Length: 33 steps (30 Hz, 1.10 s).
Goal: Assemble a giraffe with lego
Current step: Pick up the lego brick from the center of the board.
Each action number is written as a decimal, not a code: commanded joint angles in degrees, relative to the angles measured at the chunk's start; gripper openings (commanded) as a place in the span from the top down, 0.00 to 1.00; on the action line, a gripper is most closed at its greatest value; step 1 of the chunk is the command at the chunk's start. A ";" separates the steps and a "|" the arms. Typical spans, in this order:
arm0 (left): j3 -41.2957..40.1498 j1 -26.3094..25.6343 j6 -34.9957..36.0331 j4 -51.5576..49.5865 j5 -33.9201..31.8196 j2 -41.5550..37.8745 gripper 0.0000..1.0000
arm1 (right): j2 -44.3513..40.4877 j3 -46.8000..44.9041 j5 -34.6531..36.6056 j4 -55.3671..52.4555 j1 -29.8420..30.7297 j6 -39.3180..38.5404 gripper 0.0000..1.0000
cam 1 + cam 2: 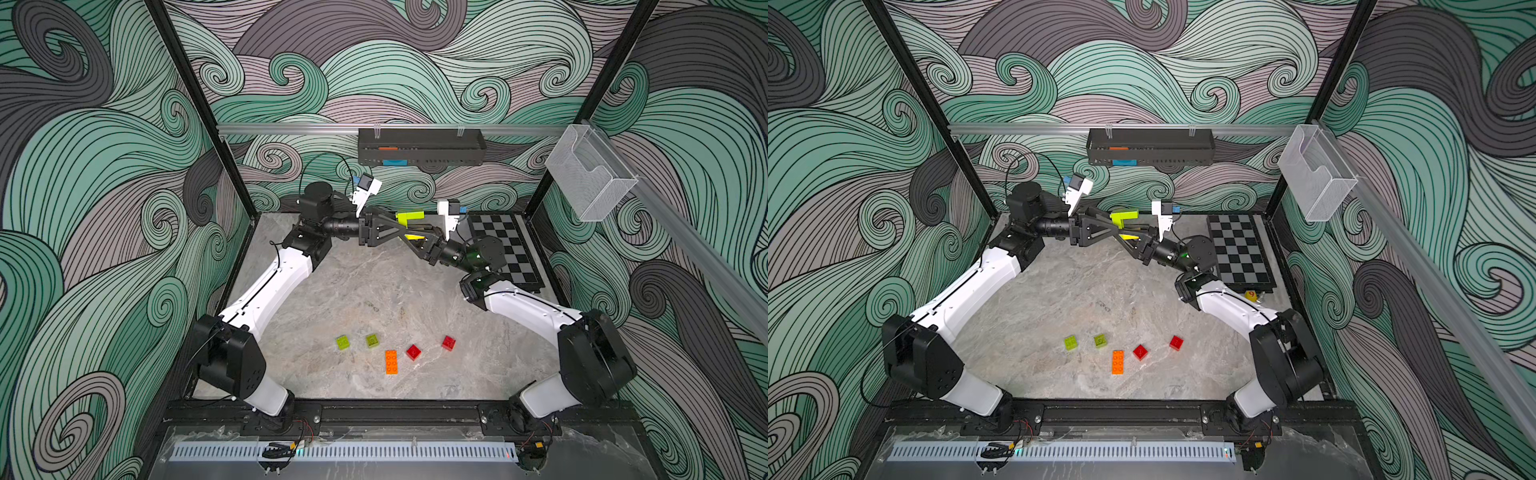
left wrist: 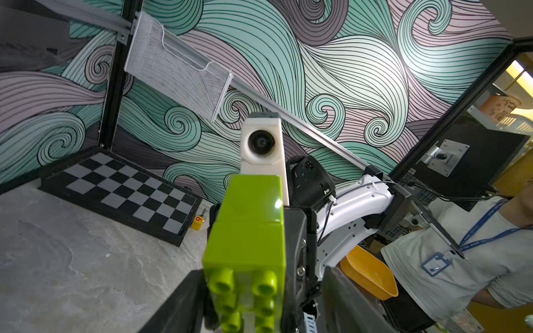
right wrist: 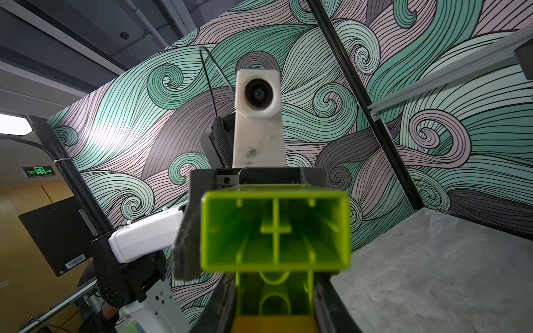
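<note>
Below our left gripper (image 1: 415, 224) and right gripper (image 1: 409, 232) the marble table (image 1: 365, 299) is open. Green and yellow bricks (image 1: 409, 217) fill the gap between them; a chessboard (image 1: 505, 249) lies near the right gripper, a black tray (image 1: 419, 153) beyond.

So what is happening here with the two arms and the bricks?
Both arms meet in the air over the back of the table. The right gripper is shut on a small stack of lime green and yellow bricks. The left gripper has its fingers around the green end of it; whether it grips is unclear. Two green bricks, an orange brick and two red bricks lie loose near the front, not yet used.
</note>
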 commanded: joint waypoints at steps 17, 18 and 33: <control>4.18 -0.61 1.46 -3.46 0.37 -0.54 0.95 | -0.42 -2.97 -0.43 3.19 0.63 -0.35 0.32; 4.61 -0.52 2.61 -4.98 0.25 -0.69 0.95 | -1.45 -4.05 -0.43 2.39 0.54 -1.80 0.18; 18.14 0.87 51.20 -58.39 -13.74 0.68 1.00 | -34.82 -19.89 17.49 -53.47 -8.49 -24.47 0.01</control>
